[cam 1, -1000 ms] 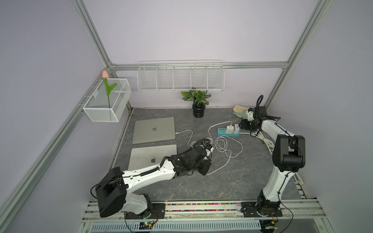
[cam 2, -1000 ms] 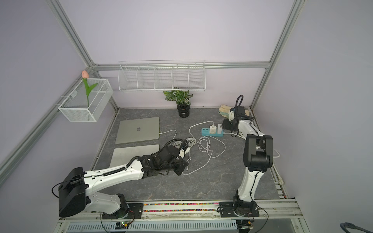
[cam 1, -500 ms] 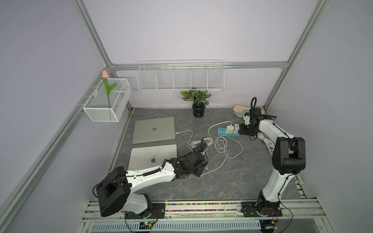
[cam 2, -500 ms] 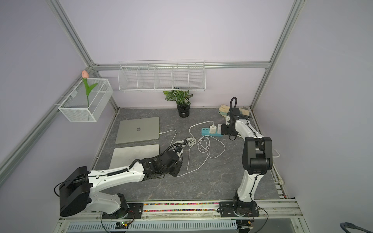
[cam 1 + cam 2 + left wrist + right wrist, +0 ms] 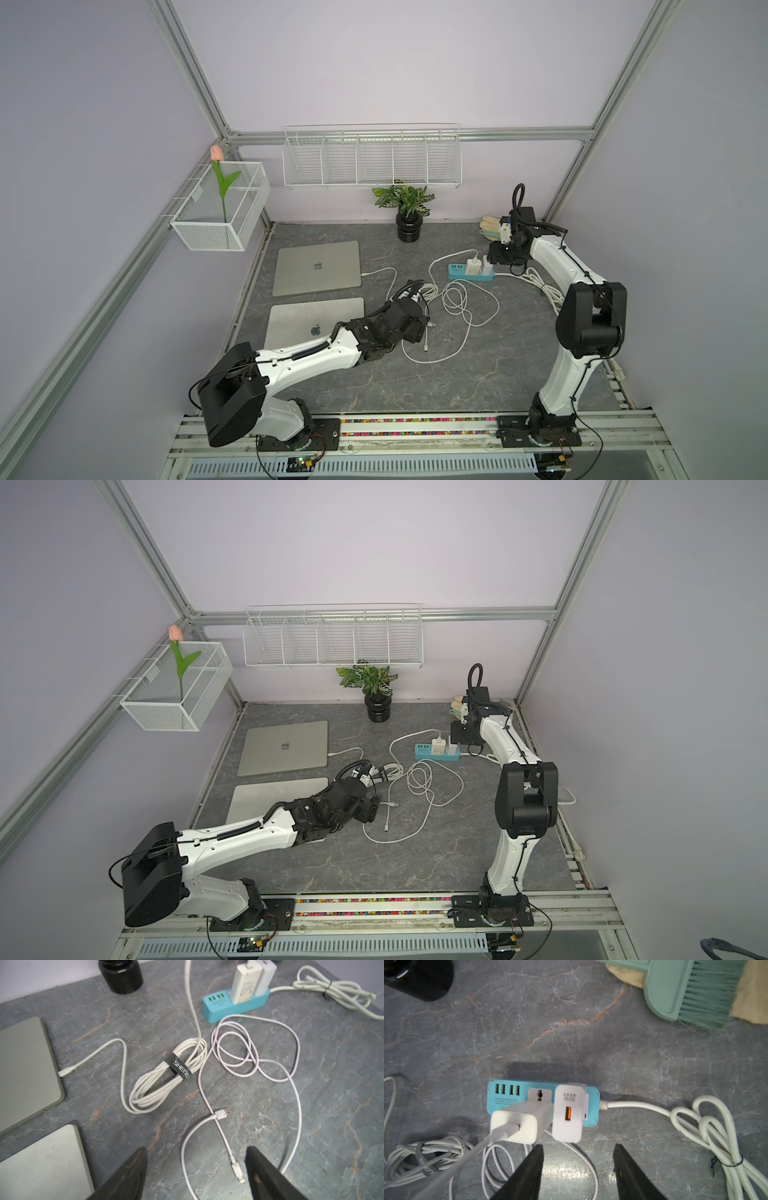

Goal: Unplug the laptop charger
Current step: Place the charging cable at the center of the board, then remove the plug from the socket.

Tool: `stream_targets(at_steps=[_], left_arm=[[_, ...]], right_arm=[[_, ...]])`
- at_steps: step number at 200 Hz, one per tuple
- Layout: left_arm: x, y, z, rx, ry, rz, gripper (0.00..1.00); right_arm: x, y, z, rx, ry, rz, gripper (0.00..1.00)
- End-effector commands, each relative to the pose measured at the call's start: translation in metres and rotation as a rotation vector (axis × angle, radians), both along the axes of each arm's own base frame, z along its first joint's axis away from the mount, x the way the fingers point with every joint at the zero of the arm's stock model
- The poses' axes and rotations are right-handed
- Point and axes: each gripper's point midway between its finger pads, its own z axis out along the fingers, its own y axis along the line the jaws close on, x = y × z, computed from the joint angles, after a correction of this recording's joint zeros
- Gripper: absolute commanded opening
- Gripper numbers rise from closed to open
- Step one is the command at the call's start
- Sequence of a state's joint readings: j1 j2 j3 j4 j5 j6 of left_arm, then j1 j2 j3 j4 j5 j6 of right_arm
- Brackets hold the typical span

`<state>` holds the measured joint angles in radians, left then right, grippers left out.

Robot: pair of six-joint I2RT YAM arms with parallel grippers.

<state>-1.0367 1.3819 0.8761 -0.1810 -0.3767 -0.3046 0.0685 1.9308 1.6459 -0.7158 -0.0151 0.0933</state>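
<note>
Here, nearest to the base, the left gripper [image 5: 195, 1149] stands released, its jaws wide above a loose thin cable [image 5: 220, 1115] that lies on the table [image 5: 311, 1105], not grasped. Beyond it, a bundled cord [image 5: 191, 1053] runs to the far laptop [image 5: 316, 268]. Farther back, the laptop charger [image 5: 521, 1124] sits plugged into the blue power strip [image 5: 506, 1095], touching a second adapter [image 5: 568, 1113]. The right gripper [image 5: 578, 1146] hovers near them, released, grasping nothing.

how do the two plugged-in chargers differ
The cabled charger has a white cable in its port; the 66W charger has an empty orange port. On the blue power strip, the cabled charger sits by the USB ports, the 66W charger by the cord. Both are white.
</note>
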Motion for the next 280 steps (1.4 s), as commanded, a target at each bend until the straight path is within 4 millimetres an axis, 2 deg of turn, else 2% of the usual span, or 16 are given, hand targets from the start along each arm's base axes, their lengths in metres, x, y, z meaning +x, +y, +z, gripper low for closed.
stream_targets(at_steps=[1, 43, 78, 131, 161, 238, 280], left_arm=[[0.012, 0.006, 0.014, -0.005, -0.065, 0.036, 0.77], [0.013, 0.008, 0.011, 0.003, -0.075, 0.043, 0.78], [0.013, 0.008, 0.005, -0.005, -0.068, 0.052, 0.78], [0.014, 0.009, 0.001, -0.008, -0.072, 0.064, 0.78], [0.015, 0.010, -0.001, -0.001, -0.074, 0.068, 0.78], [0.016, 0.011, -0.009, 0.014, -0.064, 0.078, 0.78], [0.018, 0.012, -0.008, 0.020, -0.072, 0.088, 0.78]], right_arm=[[0.002, 0.000, -0.020, -0.042, 0.066, 0.012, 0.57], [0.015, 0.002, -0.034, -0.056, 0.101, 0.018, 0.56], [0.015, 0.012, -0.041, -0.059, 0.125, 0.040, 0.55], [0.014, 0.019, -0.044, -0.067, 0.135, 0.051, 0.41], [0.015, 0.021, -0.037, -0.075, 0.124, 0.050, 0.34], [0.018, 0.021, -0.022, -0.112, 0.093, 0.053, 0.30], [0.012, 0.026, 0.004, -0.080, 0.056, 0.064, 0.30]])
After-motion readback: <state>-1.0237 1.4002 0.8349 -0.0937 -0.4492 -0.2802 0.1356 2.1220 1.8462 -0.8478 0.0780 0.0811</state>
